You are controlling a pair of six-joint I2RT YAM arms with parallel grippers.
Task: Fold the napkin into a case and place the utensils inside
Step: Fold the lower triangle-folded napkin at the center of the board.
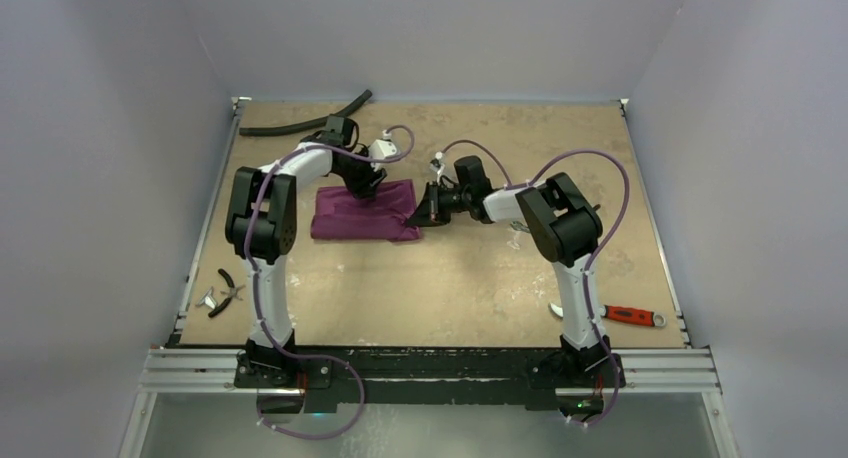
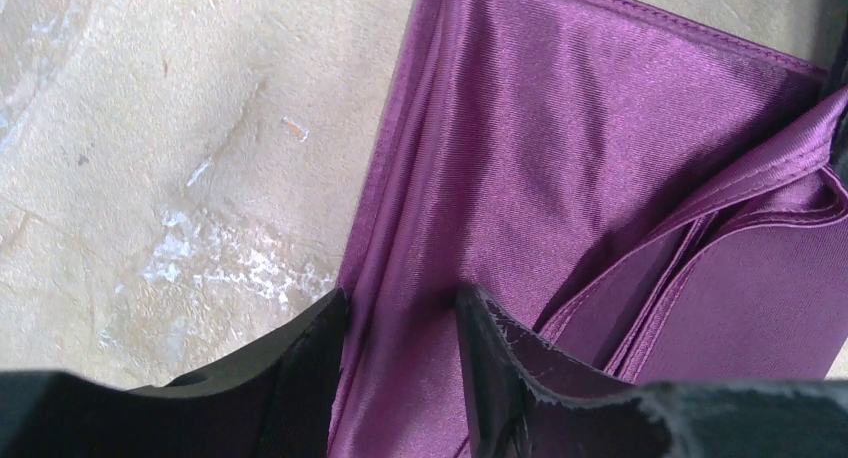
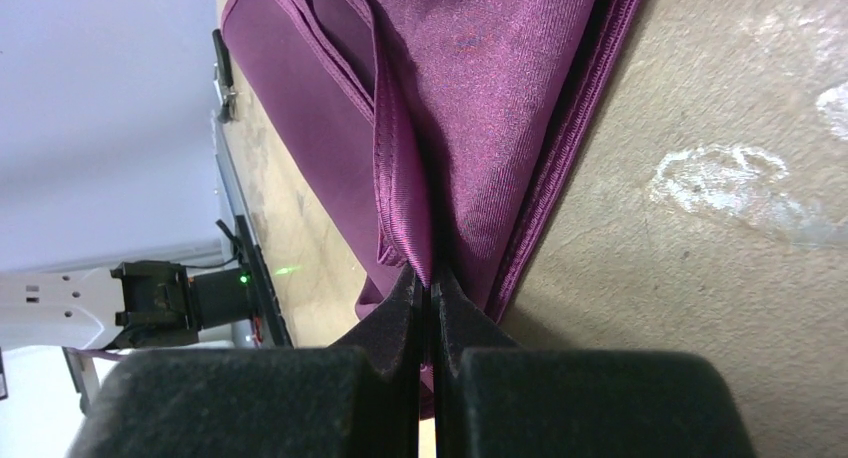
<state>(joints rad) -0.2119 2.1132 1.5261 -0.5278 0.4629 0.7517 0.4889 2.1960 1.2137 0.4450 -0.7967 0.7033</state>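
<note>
Folding is in hand: a hem of the napkin point(image 3: 480, 98) is pinched in the clenched right gripper point(image 3: 430, 278), another edge is straddled on the bench point(image 2: 150, 128) by the released left gripper point(image 2: 400, 318), where a closing grasp seems called for next.

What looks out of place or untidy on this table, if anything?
The napkin is folded unevenly: its layered hems do not line up. A black hose lies at the far left edge of the table.
</note>
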